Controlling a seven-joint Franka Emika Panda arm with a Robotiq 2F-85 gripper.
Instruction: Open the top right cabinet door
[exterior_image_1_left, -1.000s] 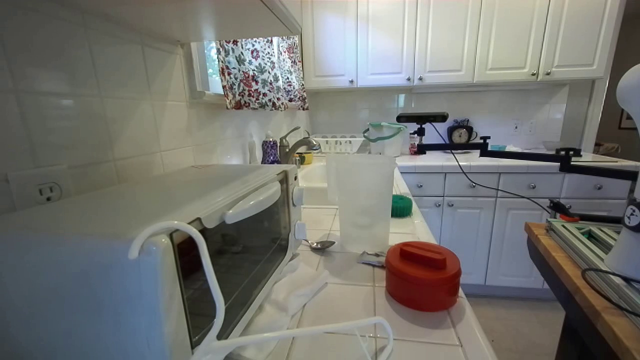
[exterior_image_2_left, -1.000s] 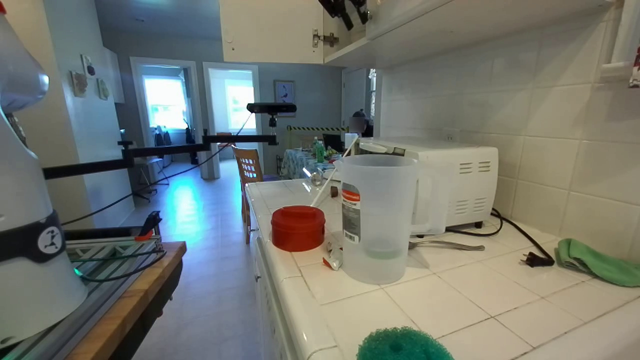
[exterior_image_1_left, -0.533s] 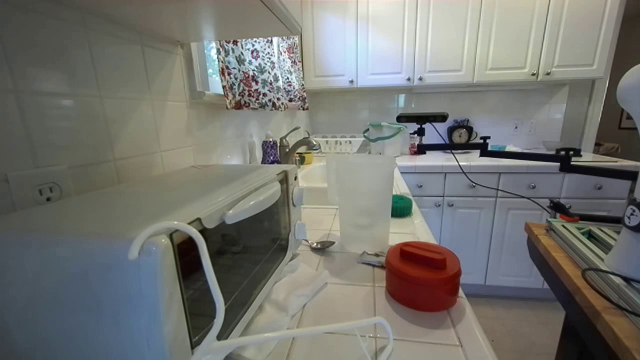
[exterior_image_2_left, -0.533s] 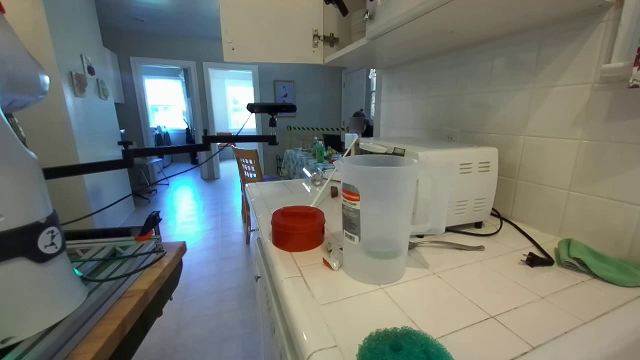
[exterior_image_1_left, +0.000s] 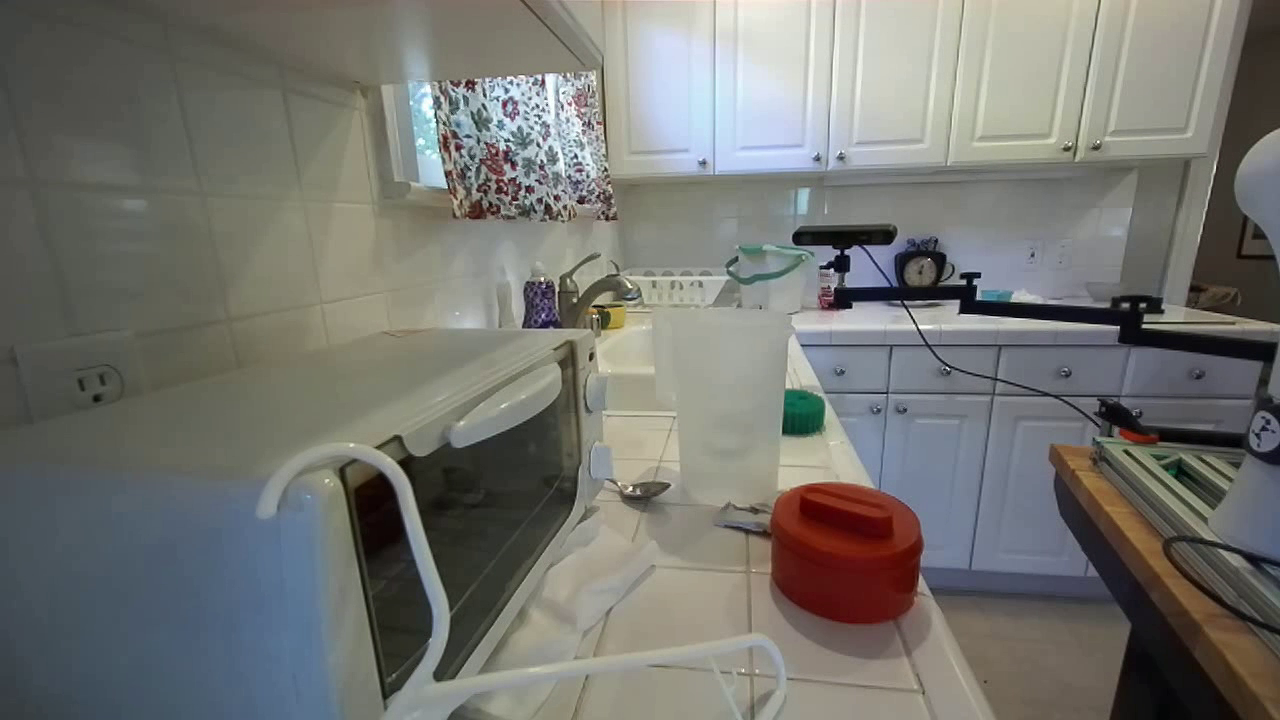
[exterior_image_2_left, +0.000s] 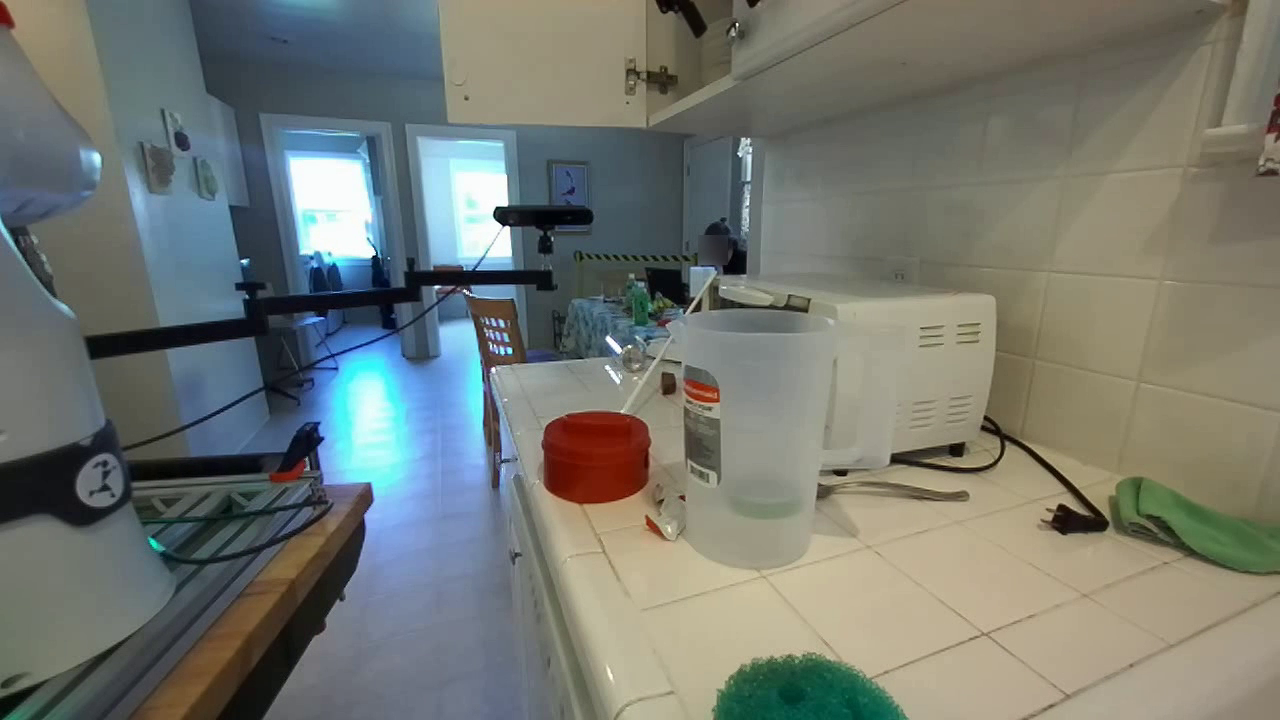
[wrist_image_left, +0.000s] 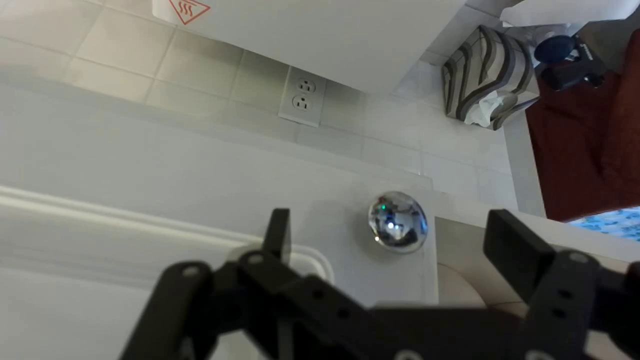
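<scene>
In an exterior view, at the far left, stands a white robot arm with a black band (exterior_image_2_left: 60, 570), apart from the white tiled bench (exterior_image_2_left: 940, 620). Higher up, an open white wooden cabinet door (exterior_image_2_left: 545, 65) shows its inner side. An oval red plastic container with a lid (exterior_image_2_left: 596, 457) is near the front edge of the bench, and to the right of it a tall frosted plastic pitcher (exterior_image_2_left: 757, 440) stands upright. Over the bench, right of the open one, the top right cabinet door (exterior_image_2_left: 805, 25), a flat white painted wooden panel, appears closed. A white box-shaped oven (exterior_image_2_left: 945, 370) and, more to the right, a folded green cloth (exterior_image_2_left: 1190, 530) are toward the back edge of the bench. In the wrist view, the two fingers of the black tool (wrist_image_left: 389, 225) stand wide apart; a round chrome knob (wrist_image_left: 398, 222), fixed near the corner of this door, appears between them, with a gap on each side.
</scene>
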